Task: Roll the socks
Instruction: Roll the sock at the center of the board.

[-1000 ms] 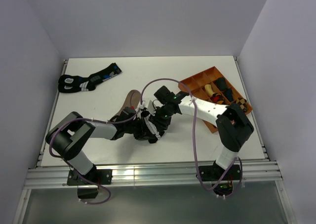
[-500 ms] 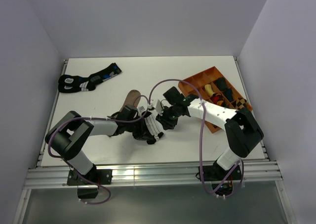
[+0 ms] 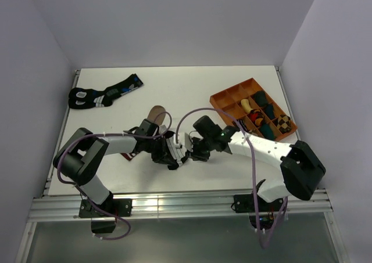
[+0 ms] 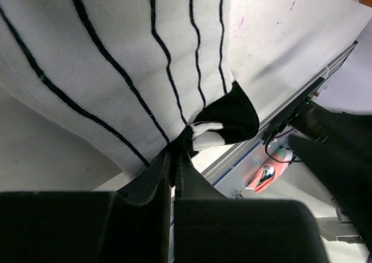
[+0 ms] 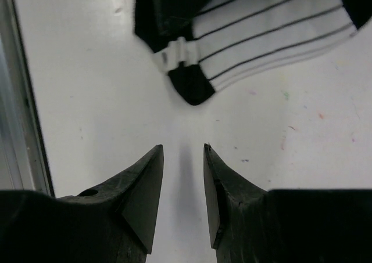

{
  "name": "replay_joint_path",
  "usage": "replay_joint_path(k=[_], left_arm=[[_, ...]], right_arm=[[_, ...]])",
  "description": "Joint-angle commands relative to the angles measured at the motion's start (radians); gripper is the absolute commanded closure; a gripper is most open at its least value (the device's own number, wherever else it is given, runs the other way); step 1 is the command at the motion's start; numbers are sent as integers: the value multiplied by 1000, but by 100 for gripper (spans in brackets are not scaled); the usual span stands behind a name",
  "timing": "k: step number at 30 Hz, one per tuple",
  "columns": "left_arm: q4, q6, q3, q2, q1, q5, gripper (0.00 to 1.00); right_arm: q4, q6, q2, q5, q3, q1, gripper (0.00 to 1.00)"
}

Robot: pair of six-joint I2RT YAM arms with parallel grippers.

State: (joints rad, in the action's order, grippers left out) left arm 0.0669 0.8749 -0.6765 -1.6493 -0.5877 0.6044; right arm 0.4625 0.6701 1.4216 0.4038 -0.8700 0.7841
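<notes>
**Rolling setup: left gripper (image 4: pixel 172 161) clamps white sock (image 4: pixel 116 60) by its black tip**

It lies front-middle on the table (image 3: pixel 192 89). The right gripper (image 5: pixel 183 158), parted and empty, faces it: sock tip at 12 o'clock, length running toward 2 o'clock.

The white sock (image 4: pixel 116 60) has thin black stripes; tan sock (image 3: pixel 154 112); orange tray (image 3: pixel 223 97).

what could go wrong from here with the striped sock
The left gripper pinches only a small fold at the black edge of the striped sock, so it may slip out. The right gripper is open and empty close by; closing in, it could bump the left one. The brown sock under the left arm may get dragged.
</notes>
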Motion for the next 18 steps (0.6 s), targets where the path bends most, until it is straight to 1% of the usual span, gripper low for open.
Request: replay_joint_path(k=[1, 4, 8, 10, 14, 18], left_arm=[[80, -45, -37, -18, 17, 32, 98], [119, -66, -61, -30, 25, 43, 97], [148, -91, -84, -52, 35, 67, 96], [151, -97, -89, -66, 43, 78, 96], [152, -108, -97, -87, 52, 97, 95], [148, -117, -95, -102, 60, 112, 95]], right_arm=[[-114, 88, -84, -32, 74, 81, 59], [-182, 108, -112, -45, 118, 125, 59], [-222, 120, -122, -26, 126, 148, 60], [-248, 123, -122, -42, 128, 168, 60], [-281, 131, -92, -54, 131, 228, 60], [-353, 135, -64, -83, 152, 277, 60]])
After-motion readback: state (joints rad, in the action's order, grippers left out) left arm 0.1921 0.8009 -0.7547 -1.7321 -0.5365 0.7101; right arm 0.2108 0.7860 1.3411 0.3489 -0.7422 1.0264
